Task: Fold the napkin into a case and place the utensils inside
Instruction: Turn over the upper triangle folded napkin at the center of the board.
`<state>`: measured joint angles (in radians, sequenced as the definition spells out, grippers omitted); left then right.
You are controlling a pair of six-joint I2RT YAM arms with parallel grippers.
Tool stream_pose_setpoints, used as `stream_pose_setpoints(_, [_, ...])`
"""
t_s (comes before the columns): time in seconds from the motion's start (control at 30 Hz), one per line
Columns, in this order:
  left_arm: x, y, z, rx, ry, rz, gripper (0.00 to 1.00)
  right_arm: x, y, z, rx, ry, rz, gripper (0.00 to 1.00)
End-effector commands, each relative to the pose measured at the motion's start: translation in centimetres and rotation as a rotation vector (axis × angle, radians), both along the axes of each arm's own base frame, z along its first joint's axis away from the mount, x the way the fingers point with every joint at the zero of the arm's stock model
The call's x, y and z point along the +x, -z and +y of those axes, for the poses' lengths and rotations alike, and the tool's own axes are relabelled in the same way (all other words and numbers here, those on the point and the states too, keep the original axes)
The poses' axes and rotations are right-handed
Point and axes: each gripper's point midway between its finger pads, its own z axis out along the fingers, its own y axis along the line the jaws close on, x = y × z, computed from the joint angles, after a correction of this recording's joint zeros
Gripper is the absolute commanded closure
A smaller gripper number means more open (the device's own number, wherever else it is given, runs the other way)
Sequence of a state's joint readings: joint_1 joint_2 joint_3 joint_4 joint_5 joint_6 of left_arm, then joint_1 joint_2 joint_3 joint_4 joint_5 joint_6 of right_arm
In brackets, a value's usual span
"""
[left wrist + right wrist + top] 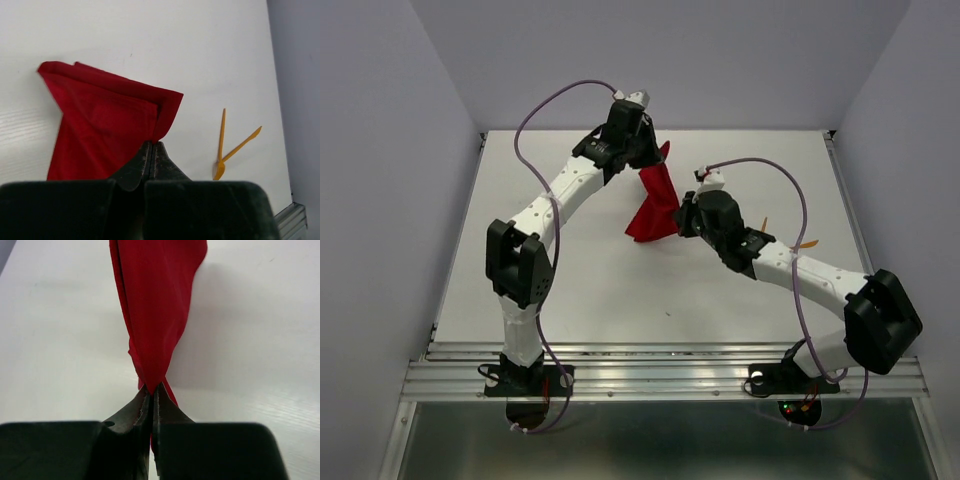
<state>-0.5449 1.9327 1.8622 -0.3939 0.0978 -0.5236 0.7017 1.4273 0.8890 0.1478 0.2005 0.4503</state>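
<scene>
Napkin [655,205] is held between both arms, above the surface [570,290], slightly right of centre and toward the far side. Left fingers [135,170] are pinched tight on a folded corner at the far end, and the cloth spreads out from them in a doubled sheet. Right fingers [131,412] are clamped on the near end, where the cloth gathers into a narrow twist. The lower edge possibly brushes the surface, but the view is unclear. Utensils [221,135] lie flat to the right, well apart from the napkin, meeting in a V at the fork end.
</scene>
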Motion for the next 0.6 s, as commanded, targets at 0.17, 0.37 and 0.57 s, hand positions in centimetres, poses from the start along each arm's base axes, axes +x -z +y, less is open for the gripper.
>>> stream_pose_setpoints(0.17, [2.5,-7.7,-1.0,-0.14,0.041,-0.17,1.0,2.2,-9.3,-5.2,-0.284,0.132,-0.267,0.99])
stream_pose_setpoints(0.37, [2.4,-9.7,-0.9,-0.186,0.044,-0.215,1.0,0.8,-11.4,-4.9,-0.324,0.021,-0.304,0.99])
stream_pose_setpoints(0.57, [1.8,-10.4,0.1,-0.22,0.003,-0.223,1.0,-1.6,-11.6,-3.6,-0.365,-0.178,-0.272,0.99])
